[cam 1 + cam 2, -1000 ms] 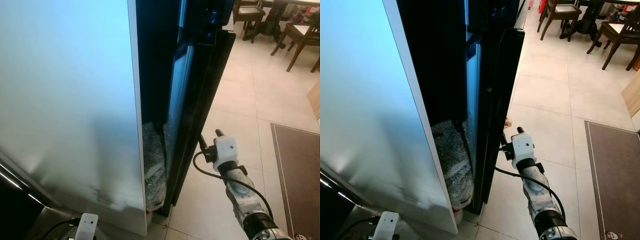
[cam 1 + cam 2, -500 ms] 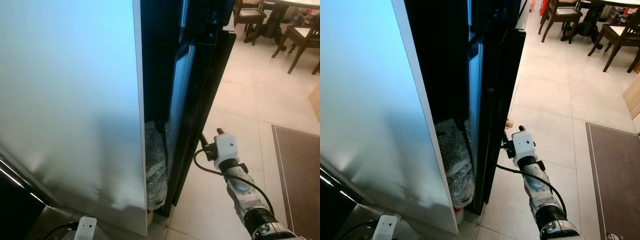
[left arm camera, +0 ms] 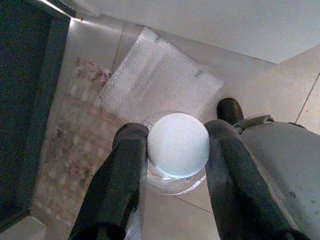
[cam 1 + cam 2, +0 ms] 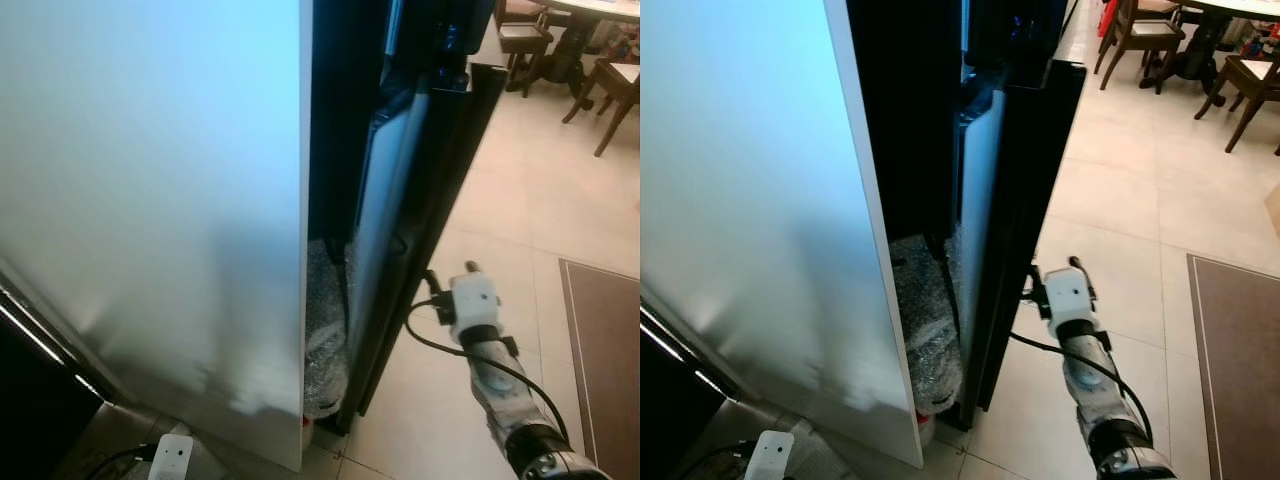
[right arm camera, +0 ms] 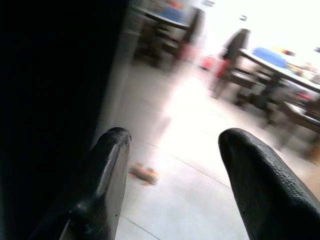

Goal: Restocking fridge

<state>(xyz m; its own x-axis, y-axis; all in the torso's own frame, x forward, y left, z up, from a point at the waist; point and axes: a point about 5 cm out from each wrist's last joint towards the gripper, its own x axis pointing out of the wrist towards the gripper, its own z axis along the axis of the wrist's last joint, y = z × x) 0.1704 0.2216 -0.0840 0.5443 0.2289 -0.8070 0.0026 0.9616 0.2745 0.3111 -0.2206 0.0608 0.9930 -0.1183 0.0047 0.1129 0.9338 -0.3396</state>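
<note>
The fridge has a white side panel [image 4: 150,200] and a black door [image 4: 1025,200] that stands a little ajar, with its pale inner face showing. My right gripper [image 4: 1055,272] is low beside the door's outer edge. It is open, and its two black fingers [image 5: 105,170] have only floor between them. In the left wrist view my left gripper [image 3: 176,129] is shut on a clear bottle with a white screw cap [image 3: 178,145], held low above the floor.
Crumpled bubble wrap [image 4: 325,340] fills the gap at the fridge's foot, and a flat sheet of it [image 3: 160,75] lies on the floor. Wooden dining chairs [image 4: 1140,30] stand at the far right. A brown mat [image 4: 1240,380] covers the tiles to the right.
The whole picture has shifted right, so the camera has moved. More of the door's pale inner face shows. My right gripper stays beside the door's edge.
</note>
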